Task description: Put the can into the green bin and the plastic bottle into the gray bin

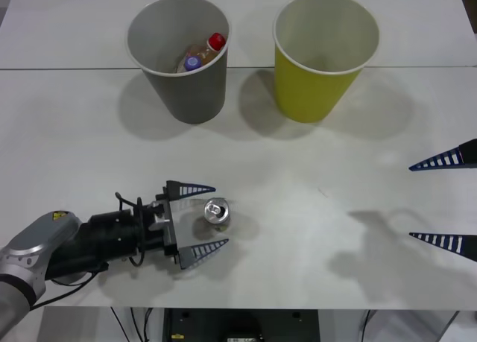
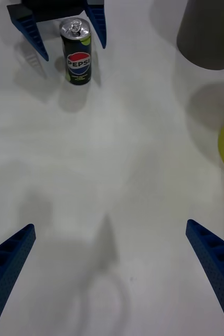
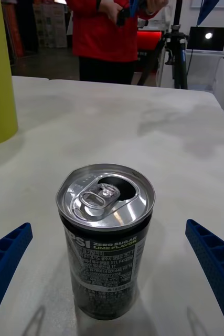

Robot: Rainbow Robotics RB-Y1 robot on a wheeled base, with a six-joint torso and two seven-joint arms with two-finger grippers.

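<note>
Half the job looks done — the gray bin [image 1: 179, 55], standing toward the table's far edge on the left, already holds two bottles [image 1: 203, 53], one with a red cap and one with a purple cap, lying against its inner wall. The green bin [image 1: 325, 55], beside it toward the far right and a little apart, shows nothing inside as far as the front view reveals. What is left is the can [image 1: 217, 211]: it stands upright on the table [image 1: 298, 238] near the front edge, left of centre, its pull-tab top open. The left gripper [image 1: 195, 217] lies low along the table with its blue fingers spread either side of the can — the can sits between them, a gap showing on both sides in the left wrist view, so nothing is pinched yet. The right gripper [image 1: 447, 200] hangs by the right edge, well apart from the can, its fingers also spread wide with nothing between them. By my reading the current step is the grasp: the left fingers must close on the can, lift it, and carry it across to the green bin on the far right.
</note>
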